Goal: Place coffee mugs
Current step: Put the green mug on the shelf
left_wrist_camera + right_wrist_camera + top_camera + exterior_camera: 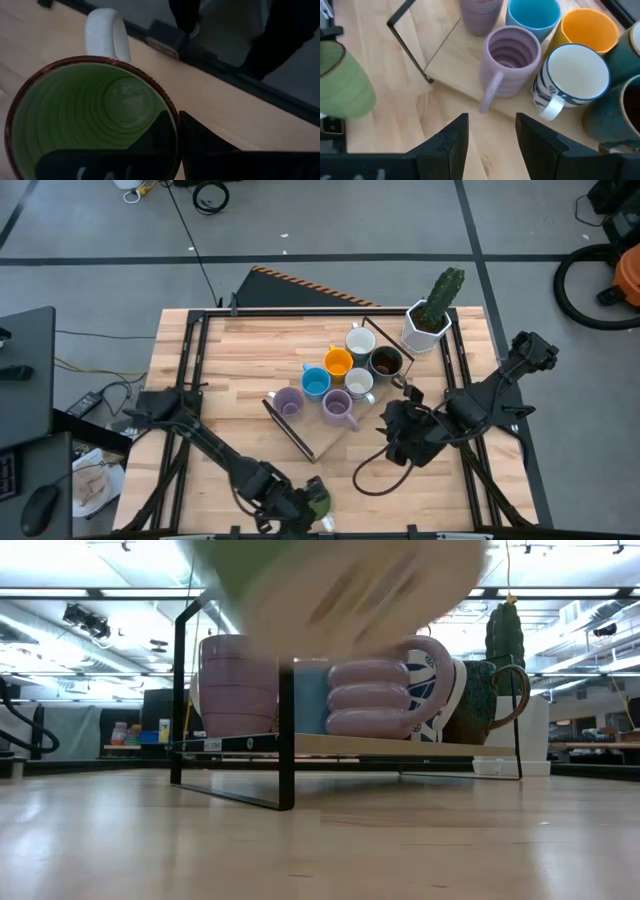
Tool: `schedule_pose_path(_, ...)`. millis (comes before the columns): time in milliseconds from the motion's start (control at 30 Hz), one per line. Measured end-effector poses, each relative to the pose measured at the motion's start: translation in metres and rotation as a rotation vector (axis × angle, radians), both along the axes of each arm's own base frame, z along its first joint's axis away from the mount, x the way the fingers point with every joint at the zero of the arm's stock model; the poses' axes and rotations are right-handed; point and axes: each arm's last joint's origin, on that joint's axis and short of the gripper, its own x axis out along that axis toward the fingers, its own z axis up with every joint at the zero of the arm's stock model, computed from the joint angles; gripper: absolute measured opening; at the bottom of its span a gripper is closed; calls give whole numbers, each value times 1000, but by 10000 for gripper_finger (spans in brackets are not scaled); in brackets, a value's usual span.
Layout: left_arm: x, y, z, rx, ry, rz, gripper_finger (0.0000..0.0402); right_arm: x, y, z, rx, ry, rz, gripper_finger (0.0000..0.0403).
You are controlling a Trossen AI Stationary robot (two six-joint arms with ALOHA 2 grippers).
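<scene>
Green glaze fills the left wrist view: one finger of our left gripper sits inside the green mug, the other outside its wall, so we judge the jaws pinched on the rim, with the white handle on the far side. From above, we have this mug near the table's front edge, and in the low view it hangs blurred above the wood, clear of the surface

Our right gripper hovers just beside the low tray, fingers spread and holding nothing

On that tray stand the other mugs, packed close: two lilac mugs, a blue mug, an orange mug, a white mug, a second white mug and a dark brown mug. A white cactus pot sits behind them

We judge the mugs to be glazed ceramic: stiff, fairly heavy, slick and chippable. A wall pinch may let one tilt or slip, so we favour a firm rim grip opposite the handle
</scene>
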Motion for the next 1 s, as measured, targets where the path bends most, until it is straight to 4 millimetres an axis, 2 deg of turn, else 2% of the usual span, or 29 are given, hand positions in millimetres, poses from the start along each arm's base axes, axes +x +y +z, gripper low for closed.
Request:
schedule_pose_path(167, 24, 18, 22, -10, -31, -15, 23, -3, 1, 2, 15, -9, -10, 168)
schedule_pose_path(467, 47, 62, 54, -14, -83, 33, 23, -4, -1, 1, 4, 10, -13, 168)
schedule_pose_path(633, 55, 102, 60, -4, 9, 117, 23, -8, -1, 1, -13, 31, -5, 168)
schedule_pose_path(833, 56, 146, 55, -1, 162, 192, 23, -15, -6, 5, -43, 24, -25, 168)
schedule_pose_path(1000, 59, 166, 54, -42, 201, 225, 23, -22, -11, 11, -40, 0, -31, 168)
